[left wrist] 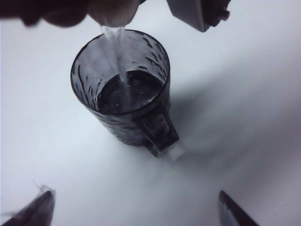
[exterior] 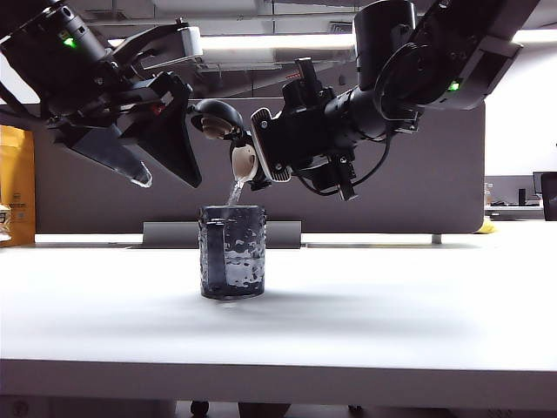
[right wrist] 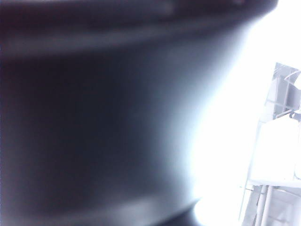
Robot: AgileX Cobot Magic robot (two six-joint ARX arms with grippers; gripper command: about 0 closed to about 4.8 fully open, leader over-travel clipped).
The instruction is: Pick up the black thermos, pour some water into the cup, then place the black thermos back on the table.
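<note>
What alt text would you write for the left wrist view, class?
Water streams from the black thermos spout into the cup, partly filled, standing on the white table. The open left tool hovers above it, holding nothing.

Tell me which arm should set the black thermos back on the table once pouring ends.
Right. The right gripper already clamps the tilted black thermos, pouring into the cup. The left gripper hangs open and empty above the table.
</note>
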